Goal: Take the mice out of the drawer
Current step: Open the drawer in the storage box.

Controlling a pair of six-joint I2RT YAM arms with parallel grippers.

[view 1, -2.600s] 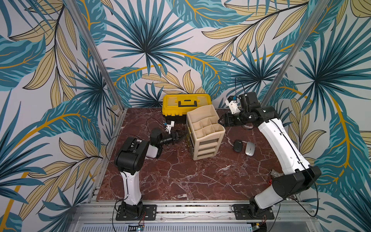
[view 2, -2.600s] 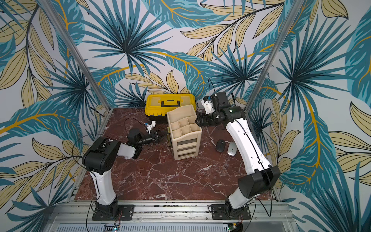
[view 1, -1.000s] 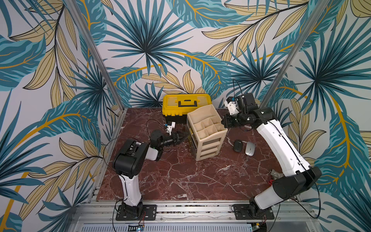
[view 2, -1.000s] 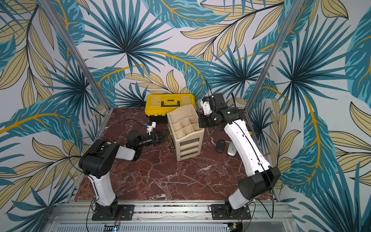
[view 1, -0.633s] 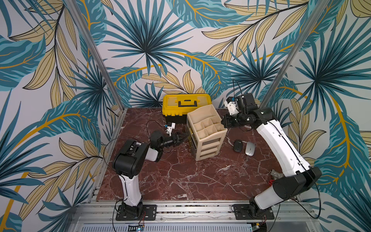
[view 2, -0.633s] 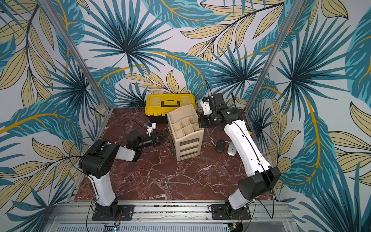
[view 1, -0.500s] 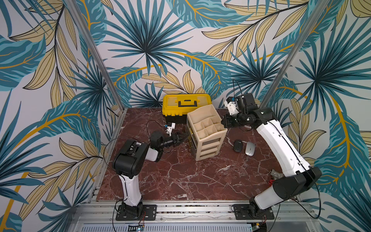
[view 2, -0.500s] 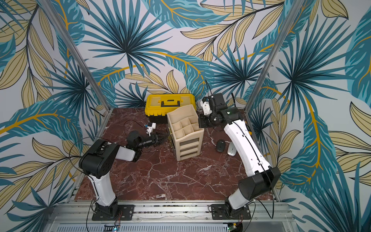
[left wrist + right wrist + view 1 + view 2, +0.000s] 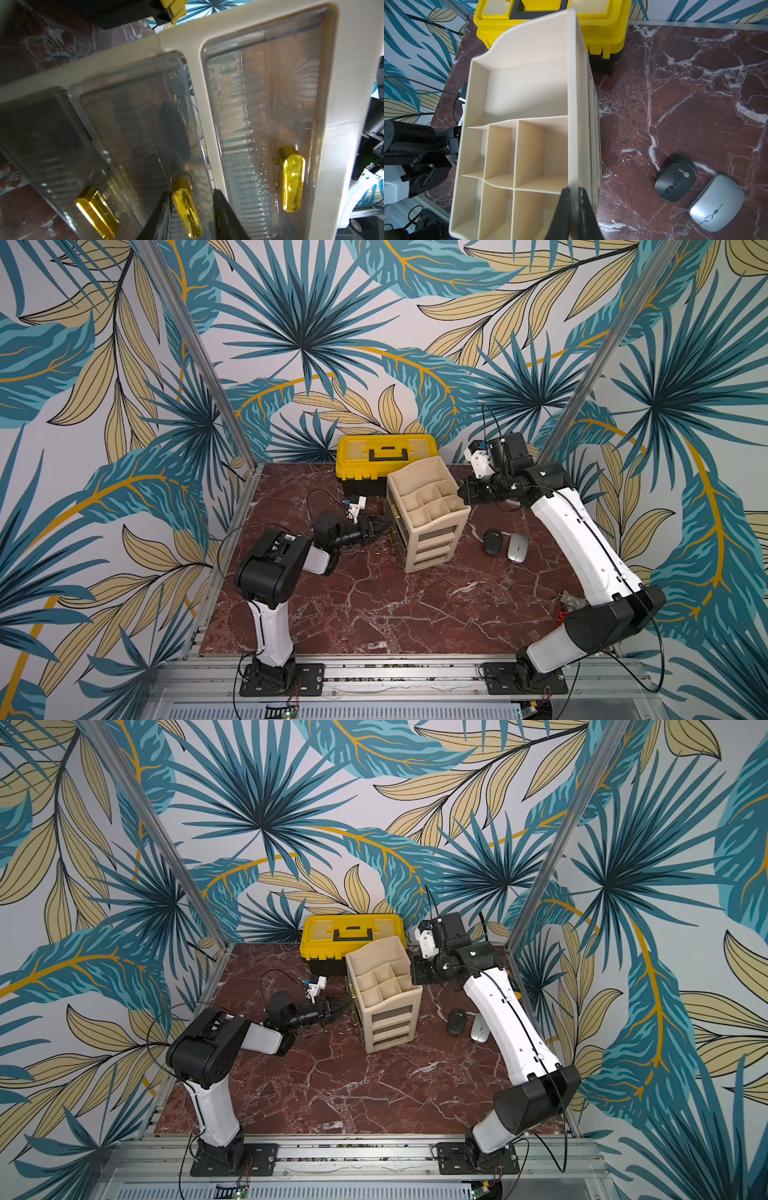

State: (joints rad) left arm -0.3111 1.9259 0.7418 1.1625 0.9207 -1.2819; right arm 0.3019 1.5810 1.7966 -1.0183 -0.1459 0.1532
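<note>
Marble bench: right end effector clamps the wall of the drawer organizer. Close the narrowly parted left end effector squarely on the gold handle of the middle drawer; pull straight. A dark mouse lies inside.

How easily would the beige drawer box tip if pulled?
Probably light: the drawer box is thin plastic, its top compartments empty. Tall and narrow, so it might tip or slide. The right gripper pinching it likely steadies it.
</note>
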